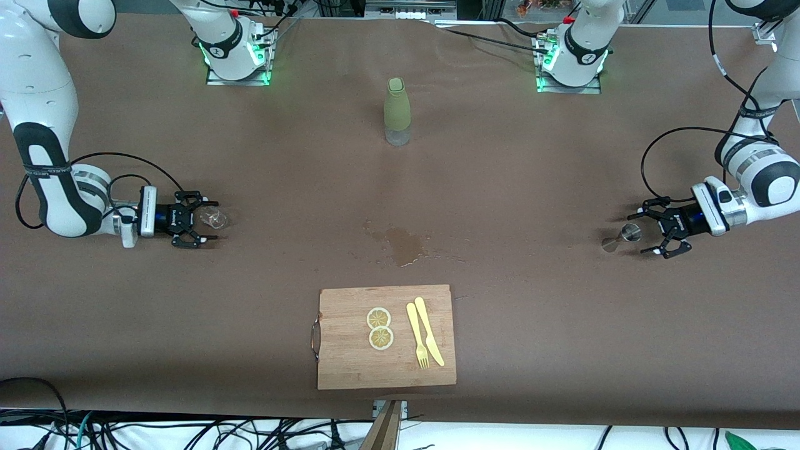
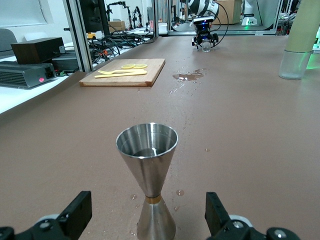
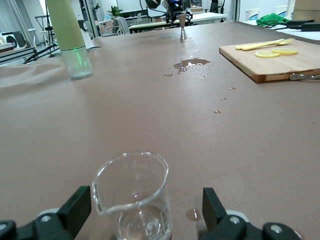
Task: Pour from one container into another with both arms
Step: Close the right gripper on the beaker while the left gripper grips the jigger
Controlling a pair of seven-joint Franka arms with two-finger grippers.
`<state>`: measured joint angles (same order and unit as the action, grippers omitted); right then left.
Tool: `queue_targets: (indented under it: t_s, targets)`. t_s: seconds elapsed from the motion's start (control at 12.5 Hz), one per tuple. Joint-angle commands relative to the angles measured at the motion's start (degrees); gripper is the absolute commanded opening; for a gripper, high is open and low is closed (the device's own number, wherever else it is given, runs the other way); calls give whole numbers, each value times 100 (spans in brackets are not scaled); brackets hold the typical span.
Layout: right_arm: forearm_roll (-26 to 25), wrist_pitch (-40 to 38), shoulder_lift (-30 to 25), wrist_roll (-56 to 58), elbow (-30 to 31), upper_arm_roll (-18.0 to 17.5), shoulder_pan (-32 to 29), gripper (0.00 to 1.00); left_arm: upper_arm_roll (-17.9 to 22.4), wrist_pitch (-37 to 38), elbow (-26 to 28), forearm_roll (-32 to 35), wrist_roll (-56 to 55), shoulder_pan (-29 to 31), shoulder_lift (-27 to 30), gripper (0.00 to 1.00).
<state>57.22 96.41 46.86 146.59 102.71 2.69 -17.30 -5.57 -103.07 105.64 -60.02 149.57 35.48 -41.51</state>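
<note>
The small clear glass cup (image 1: 216,219) (image 3: 133,200) stands upright on the brown table toward the right arm's end. My right gripper (image 1: 211,220) (image 3: 145,216) is low at the table and open, one finger on each side of the cup, with a gap on both sides. Toward the left arm's end stands the steel hourglass jigger (image 1: 627,235) (image 2: 148,175), upright, with a little liquid in its upper cup. My left gripper (image 1: 650,227) (image 2: 146,220) is open just short of the jigger, and its fingers (image 2: 76,214) stay apart from the metal.
A tall olive-green bottle (image 1: 397,111) stands midway between the arm bases. A brown puddle (image 1: 403,244) and droplets lie mid-table. Nearer the front camera sits a wooden cutting board (image 1: 350,359) with two lemon slices (image 1: 379,328), a yellow knife and a fork (image 1: 417,334).
</note>
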Motion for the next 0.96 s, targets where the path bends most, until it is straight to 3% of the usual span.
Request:
queue_targets:
  t_s: [0.0,0.56,0.8,0.88]
  targets:
    - [105,10,60,54,-67,3,-19,87,47,252,-166,-229,284,-41,-261,100]
    - [44,-26,69,1,-216,12,-37,83,38,358,-149,-545,292,-216,-463,100]
    - [26,-34,60,10,-208,12,-37,72,38,358,-157,-668,292,-330,-525,97]
    - [17,-34,60,1,-208,21,-37,63,38,358,-166,-703,292,-366,-525,86]
